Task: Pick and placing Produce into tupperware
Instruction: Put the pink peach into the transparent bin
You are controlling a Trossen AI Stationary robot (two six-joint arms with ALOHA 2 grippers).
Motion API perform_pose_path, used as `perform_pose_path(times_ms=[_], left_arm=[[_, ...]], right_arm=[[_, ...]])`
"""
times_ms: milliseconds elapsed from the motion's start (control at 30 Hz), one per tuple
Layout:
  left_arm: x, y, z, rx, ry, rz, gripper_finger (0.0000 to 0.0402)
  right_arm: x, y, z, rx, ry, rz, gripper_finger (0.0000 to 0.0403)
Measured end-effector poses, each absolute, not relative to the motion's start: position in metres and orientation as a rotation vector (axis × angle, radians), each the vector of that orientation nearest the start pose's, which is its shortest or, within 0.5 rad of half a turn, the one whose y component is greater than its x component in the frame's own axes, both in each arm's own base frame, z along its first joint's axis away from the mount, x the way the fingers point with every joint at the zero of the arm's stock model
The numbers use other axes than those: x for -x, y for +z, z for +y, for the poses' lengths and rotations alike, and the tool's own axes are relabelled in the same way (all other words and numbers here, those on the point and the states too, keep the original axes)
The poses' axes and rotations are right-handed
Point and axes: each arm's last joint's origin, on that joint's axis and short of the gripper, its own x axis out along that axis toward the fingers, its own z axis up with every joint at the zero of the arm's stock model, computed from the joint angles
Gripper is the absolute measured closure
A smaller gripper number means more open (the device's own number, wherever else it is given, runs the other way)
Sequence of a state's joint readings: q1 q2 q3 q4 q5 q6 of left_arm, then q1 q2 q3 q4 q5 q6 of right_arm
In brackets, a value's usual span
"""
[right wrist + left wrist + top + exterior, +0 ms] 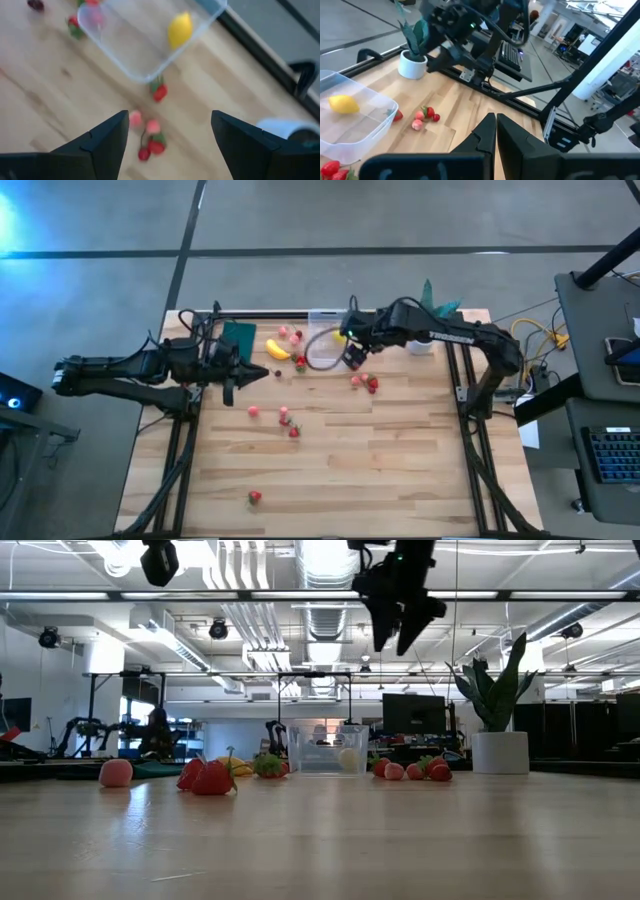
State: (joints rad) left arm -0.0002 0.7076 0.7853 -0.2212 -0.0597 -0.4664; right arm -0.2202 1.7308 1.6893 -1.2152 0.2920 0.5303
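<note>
Lemon [340, 336] sits inside the box [324, 340], which stands at the table's [400, 470] far edge, mid-width. High view: right gripper [354, 357] hangs over the box's right end, a berry cluster [366, 382] just on the near side of it. Left gripper [240, 376] is near the left edge beside a green pad [238, 338]. Banana [277, 349] lies between pad and box. Pink berries [291, 335] sit beside the box's left end; more berries [285, 420] lie mid-table, a lone berry [254, 497] toward the near edge. Plant [432, 315] at far right corner.

Low view: right gripper [398, 630] is well above the box [327, 749], jaws apart, empty. Lemon [347, 759] shows through the wall.

Left wrist view: left fingers [487, 135] pressed together, nothing held. Box [350, 122] with lemon [343, 104] off to the side, five berries [424, 117] past it.

Right wrist view: right fingers [107, 137] spread wide, empty, over berries [147, 135] next to the box [145, 37].

Readable label on the right arm: TROSSEN.
</note>
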Motion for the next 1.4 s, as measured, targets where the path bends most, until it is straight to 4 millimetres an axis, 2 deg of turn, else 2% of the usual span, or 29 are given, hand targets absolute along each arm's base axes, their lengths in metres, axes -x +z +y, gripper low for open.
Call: perform_pose_path(times_ms=[333,467,600,833,1100,1233,1333,1400], left_arm=[[-0.160,0.340,0.002,0.456,0.089,0.140,0.0401],[-0.159,0.343,0.001,0.510,0.088,0.128,0.0402],[-0.154,0.351,0.001,0.482,0.071,0.100,0.0402],[-0.141,0.376,0.002,0.461,0.064,0.000,0.0402],[-0.135,0.383,0.002,0.420,0.073,-0.063,0.0402],[-0.131,0.400,0.003,0.460,0.038,-0.225,0.0402],[-0.124,0.414,0.002,0.424,0.002,-0.365,0.0402],[-0.122,0.417,0.002,0.364,-0.010,-0.391,0.0402]], right_arm=[[-0.304,0.292,-0.049,-0.486,-0.818,1.164,0.0131],[-0.299,0.288,-0.039,-0.509,-0.831,1.161,0.0131],[-0.296,0.289,-0.032,-0.531,-0.830,1.140,0.0134],[-0.295,0.289,-0.030,-0.537,-0.827,1.128,0.0134],[-0.295,0.289,-0.030,-0.534,-0.824,1.127,0.0134],[-0.296,0.289,-0.029,-0.529,-0.820,1.127,0.0135],[-0.296,0.289,-0.029,-0.528,-0.819,1.128,0.0137],[-0.296,0.289,-0.029,-0.524,-0.816,1.130,0.0138]])
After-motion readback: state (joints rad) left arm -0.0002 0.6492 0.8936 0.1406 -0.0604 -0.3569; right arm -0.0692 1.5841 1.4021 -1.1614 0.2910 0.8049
